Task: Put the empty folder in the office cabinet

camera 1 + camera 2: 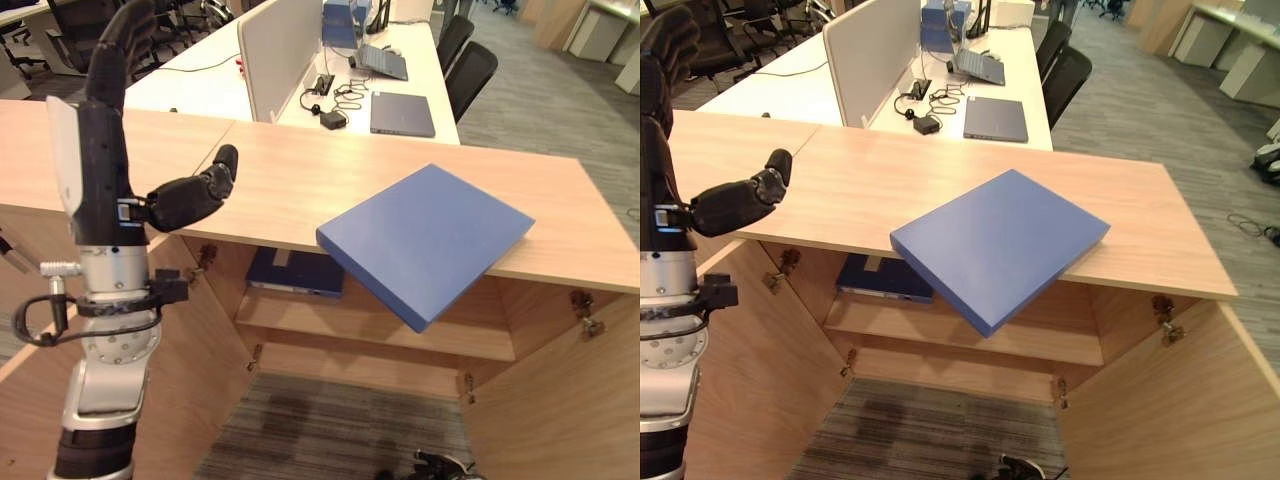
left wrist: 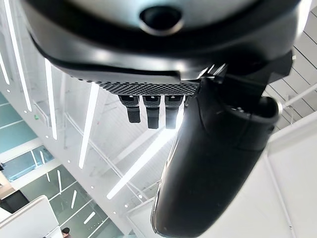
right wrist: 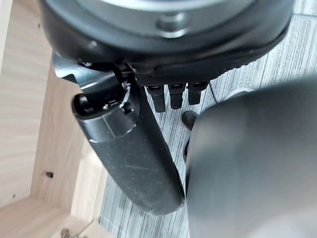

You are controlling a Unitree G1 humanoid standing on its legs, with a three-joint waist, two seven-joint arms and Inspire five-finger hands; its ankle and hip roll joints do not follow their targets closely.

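A blue folder (image 1: 425,240) lies flat and skewed on the wooden cabinet top (image 1: 270,190), one corner jutting out past the front edge over the open cabinet. My left hand (image 1: 105,150) is raised upright at the left, well away from the folder, fingers straight up and thumb (image 1: 195,195) pointing sideways, holding nothing. In the right wrist view my right hand (image 3: 133,158) hangs low over the carpet beside a wooden cabinet panel, fingers relaxed and empty. Inside the cabinet, a second blue folder (image 1: 295,272) rests on the shelf (image 1: 390,335) at its left end.
Both cabinet doors stand swung out, the left door (image 1: 190,370) and the right door (image 1: 560,400). Behind the cabinet is a white desk with a divider panel (image 1: 278,50), a closed laptop (image 1: 402,114), cables and black chairs (image 1: 470,75).
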